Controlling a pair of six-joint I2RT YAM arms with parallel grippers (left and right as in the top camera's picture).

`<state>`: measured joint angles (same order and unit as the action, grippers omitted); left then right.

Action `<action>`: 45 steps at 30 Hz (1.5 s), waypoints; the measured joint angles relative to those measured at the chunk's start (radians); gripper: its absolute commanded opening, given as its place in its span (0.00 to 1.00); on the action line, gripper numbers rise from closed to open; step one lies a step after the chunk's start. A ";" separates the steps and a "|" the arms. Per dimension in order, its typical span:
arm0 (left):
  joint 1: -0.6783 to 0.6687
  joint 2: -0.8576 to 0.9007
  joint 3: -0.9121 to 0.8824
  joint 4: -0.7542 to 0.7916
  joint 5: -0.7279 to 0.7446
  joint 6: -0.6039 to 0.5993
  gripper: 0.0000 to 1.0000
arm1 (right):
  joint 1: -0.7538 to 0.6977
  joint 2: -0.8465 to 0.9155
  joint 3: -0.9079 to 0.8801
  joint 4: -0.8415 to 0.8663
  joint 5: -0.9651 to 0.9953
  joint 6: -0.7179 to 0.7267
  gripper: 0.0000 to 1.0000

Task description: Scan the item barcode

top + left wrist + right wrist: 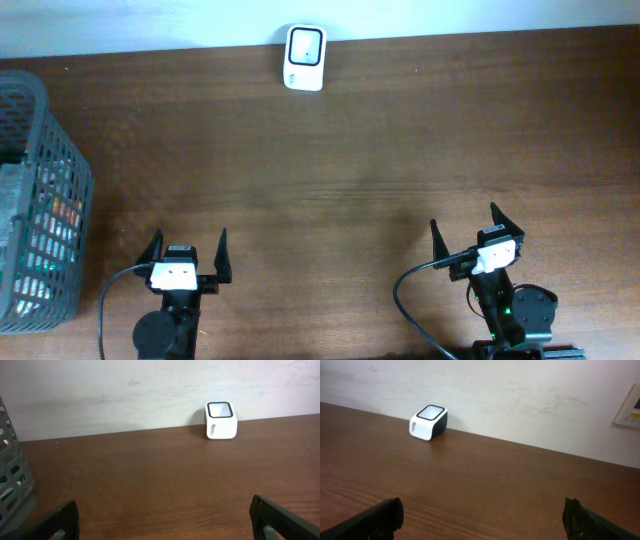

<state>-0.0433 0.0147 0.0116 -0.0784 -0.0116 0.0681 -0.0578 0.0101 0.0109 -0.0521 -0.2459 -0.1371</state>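
At far left we see a grey basket (62, 150) cut off by the frame, contents too blurred to name; left pincer (188, 245) spread empty, white scanner (304, 57) against the desk's (350, 170) far edge, right pincer (465, 222) likewise spread and empty.

The broad middle of the table (350, 170) lies bare from the arms to the far edge, giving either claw an open run forward. The left claw (188, 242) and right claw (464, 222) stand well apart near the front edge, jaws wide, with nothing between them. A tall grey mesh basket (72, 190) blocks the table's left side, near the left claw. At the far edge a small white scanner (304, 58) sits against the wall (125, 395), which closes off the back. A black cable (396, 293) loops beside the right arm's base.
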 measured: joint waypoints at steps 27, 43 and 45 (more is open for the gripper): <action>0.000 0.000 0.000 0.000 0.000 0.000 0.99 | 0.000 0.000 0.000 0.000 0.000 0.000 0.98; 0.000 0.350 0.426 -0.138 0.062 0.000 0.99 | 0.000 0.000 0.000 0.000 0.000 0.000 0.98; 0.000 0.482 0.569 -0.209 0.084 0.000 0.99 | 0.000 0.001 0.000 0.000 0.000 0.000 0.99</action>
<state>-0.0433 0.4965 0.5804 -0.2874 0.0727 0.0685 -0.0578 0.0109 0.0109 -0.0521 -0.2455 -0.1371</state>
